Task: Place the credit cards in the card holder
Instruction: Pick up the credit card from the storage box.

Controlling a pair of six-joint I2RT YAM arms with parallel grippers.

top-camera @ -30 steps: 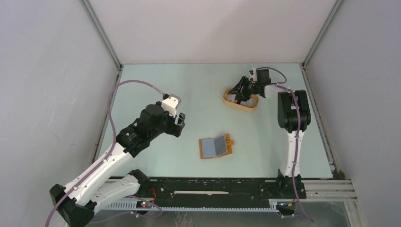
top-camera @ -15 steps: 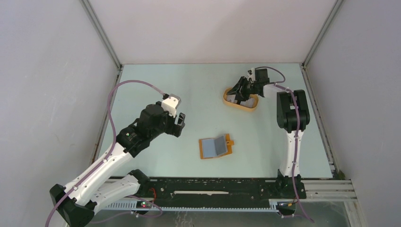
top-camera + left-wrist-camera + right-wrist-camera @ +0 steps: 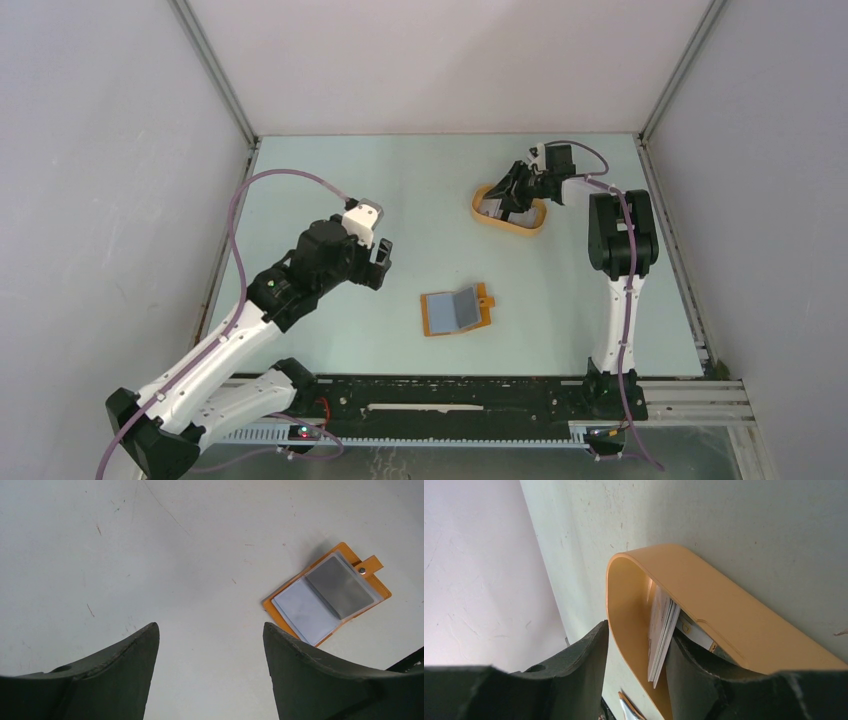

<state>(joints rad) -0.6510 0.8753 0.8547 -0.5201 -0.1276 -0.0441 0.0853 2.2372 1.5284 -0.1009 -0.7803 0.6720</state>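
Hidden and cut off around the right hand

In the wrist view the credit cards [image 3: 662, 625] stood edge-on between the fingers [image 3: 574, 670] of the right hand [image 3: 639, 645], so their faces and number could not be told. The end of the stack farthest from the hand was hidden by the wall of the tray [image 3: 734, 615], which ran out of frame beyond the hand. From above, the hand covered part of the tray's inside, and the cards were too small to make out.

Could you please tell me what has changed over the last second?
The right gripper edged slightly rightward at the orange tray, straddling the credit cards standing on edge with a gap on one side; nothing taken hold of. The left gripper, open and empty, and the card holder stayed put.
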